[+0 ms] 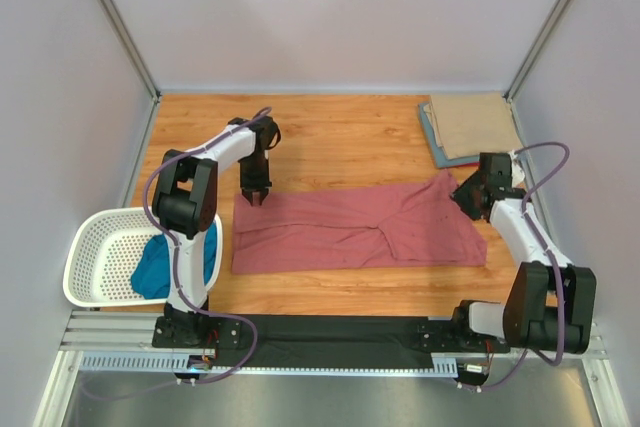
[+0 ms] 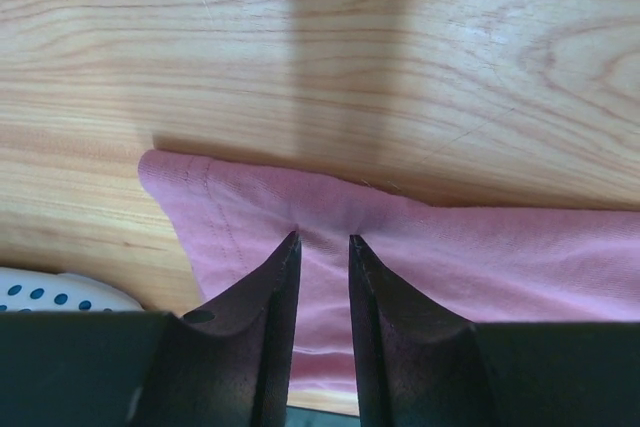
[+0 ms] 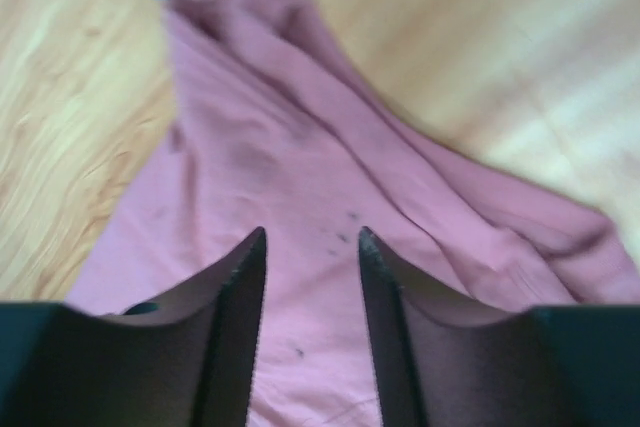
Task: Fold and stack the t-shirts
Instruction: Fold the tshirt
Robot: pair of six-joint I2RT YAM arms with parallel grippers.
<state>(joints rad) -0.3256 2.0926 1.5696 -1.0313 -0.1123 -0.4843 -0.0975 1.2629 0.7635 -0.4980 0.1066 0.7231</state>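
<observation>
A rose shirt (image 1: pixel 355 230) lies folded lengthwise across the wooden desk (image 1: pixel 340 127), with plain grey walls (image 1: pixel 330 17) around. The left gripper (image 1: pixel 252 197), jaws narrowly parted, touches the shirt's far-left corner. The right gripper (image 1: pixel 462 197) hovers half-open and empty over its right end.

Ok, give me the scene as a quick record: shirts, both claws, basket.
shirt in work: dusty rose-red cloth t-shirt, laid out as a long band, flat on the wooden table
left claw: tips on that shirt's far left corner, narrow gap, cloth puckered between them; grip unclear
right claw: open, above the shirt's right end, holding nothing
stack: folded tan shirt on a grey-blue one, far right corner
basket: white perforated plastic basket, near left, teal blue cloth inside
</observation>
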